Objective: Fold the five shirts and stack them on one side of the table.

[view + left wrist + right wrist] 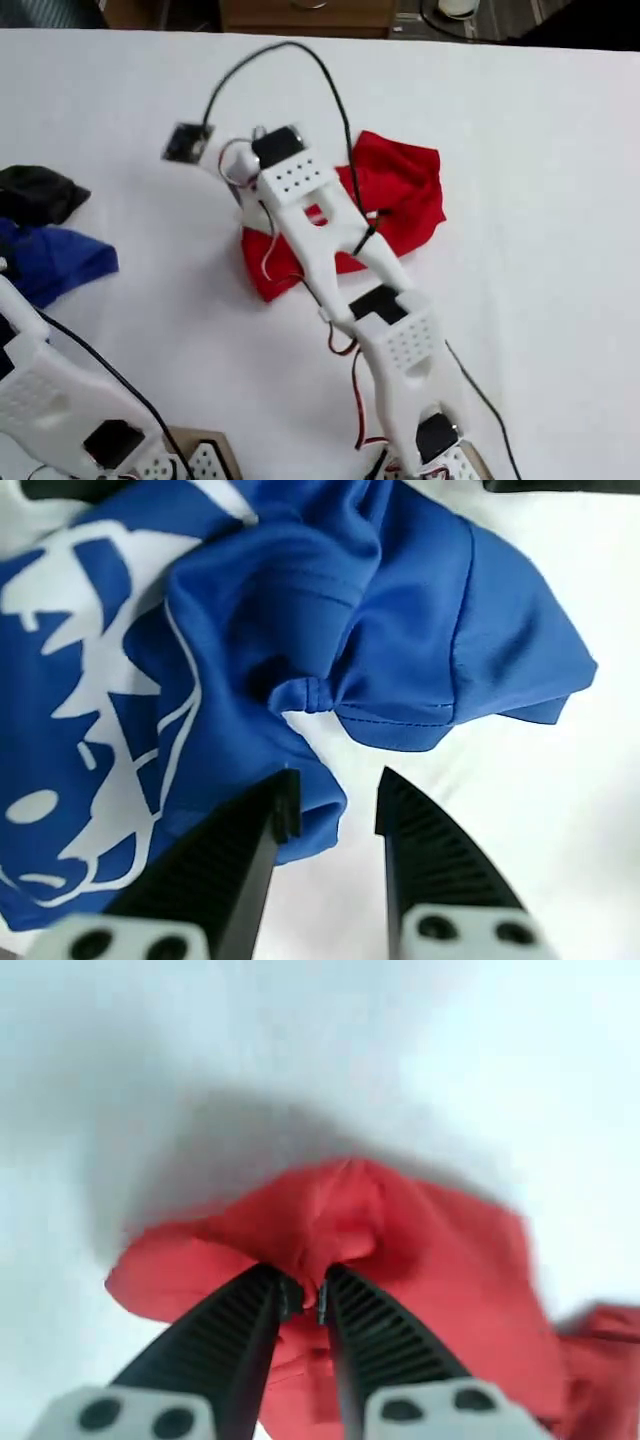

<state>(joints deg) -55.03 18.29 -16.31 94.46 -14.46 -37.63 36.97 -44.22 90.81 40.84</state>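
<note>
A crumpled red shirt (405, 190) lies in the middle of the white table (540, 150). My right arm (320, 235) stretches over it from the near edge. In the right wrist view my right gripper (305, 1300) is shut on a raised fold of the red shirt (430, 1260), pinching the cloth between its black fingers. A blue shirt (55, 260) with a white print lies at the left edge. My left gripper (335, 800) hangs open just over the hem of the blue shirt (300, 610), one fingertip (285, 805) touching the cloth, nothing held.
A black shirt (35, 192) lies bunched just behind the blue one at the table's left edge. The left arm's white body (50, 400) fills the near-left corner. A black cable (300, 60) loops over the table behind the red shirt.
</note>
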